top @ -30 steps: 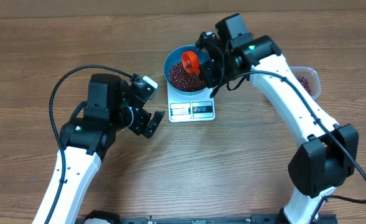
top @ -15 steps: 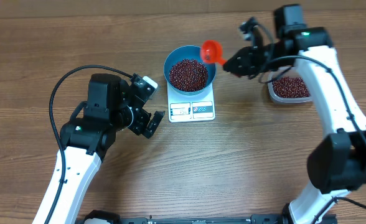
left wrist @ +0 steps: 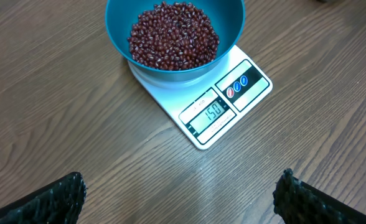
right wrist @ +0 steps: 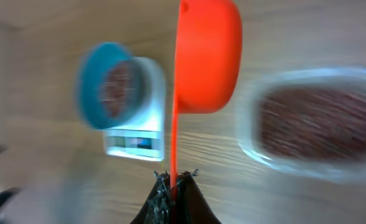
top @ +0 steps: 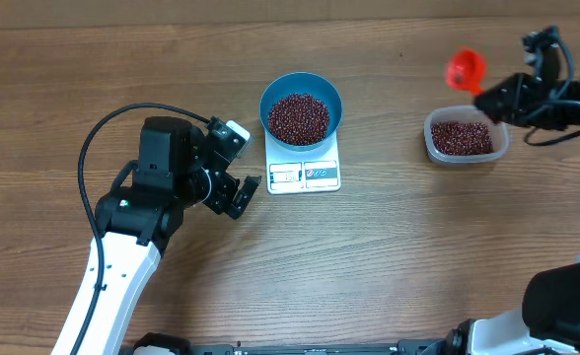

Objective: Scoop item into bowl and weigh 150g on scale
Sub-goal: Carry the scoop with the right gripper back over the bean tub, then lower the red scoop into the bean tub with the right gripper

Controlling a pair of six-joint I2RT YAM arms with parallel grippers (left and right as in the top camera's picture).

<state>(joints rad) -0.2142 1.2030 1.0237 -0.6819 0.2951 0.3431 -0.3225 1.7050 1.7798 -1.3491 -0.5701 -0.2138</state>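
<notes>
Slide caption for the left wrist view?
Teal bowl of beans on the white scale, display reading 150; open left fingers at the bottom corners.

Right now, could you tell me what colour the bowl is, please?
The bowl is teal-blue, clearest in the left wrist view.

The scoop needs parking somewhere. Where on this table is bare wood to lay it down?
Widest bare wood lies between the scale and the clear tub, and in front of both toward the near edge. The far edge left of the bowl is free too. Crowded: left of the scale, where the open left pincer sits.
</notes>
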